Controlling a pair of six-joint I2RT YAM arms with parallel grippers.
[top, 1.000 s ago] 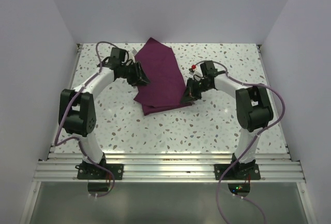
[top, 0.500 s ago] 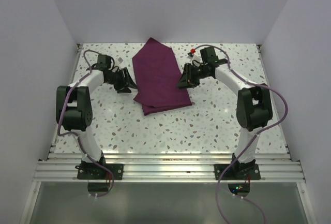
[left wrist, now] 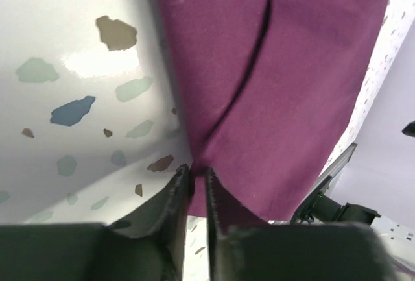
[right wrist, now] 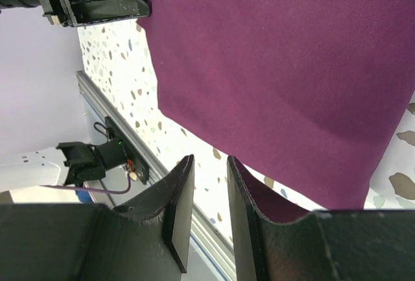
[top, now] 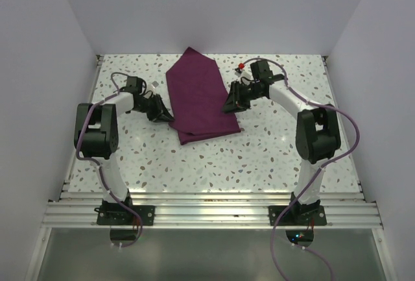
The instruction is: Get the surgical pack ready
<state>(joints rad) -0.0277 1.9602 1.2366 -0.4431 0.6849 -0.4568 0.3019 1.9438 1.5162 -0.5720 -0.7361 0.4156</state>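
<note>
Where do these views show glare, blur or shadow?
Top external: even light, everything sharp, only faint shadows along the cloth. Left wrist: a white glare patch on the glossy table, and the left hand is blurred along the bottom edge. Right wrist: the cloth is in focus, while the right hand goes soft close to the lens.

The surgical pack (top: 201, 99) was a plum-purple cloth folded into a long, flat bundle. It lay on the speckled table (top: 272, 151), far of the middle. Its pointed end reached toward the far wall, and its broader near end showed layered edges. The top was smooth, but soft creases ran together at the left edge, where the left end effector (left wrist: 198, 176) pinched it.
</note>
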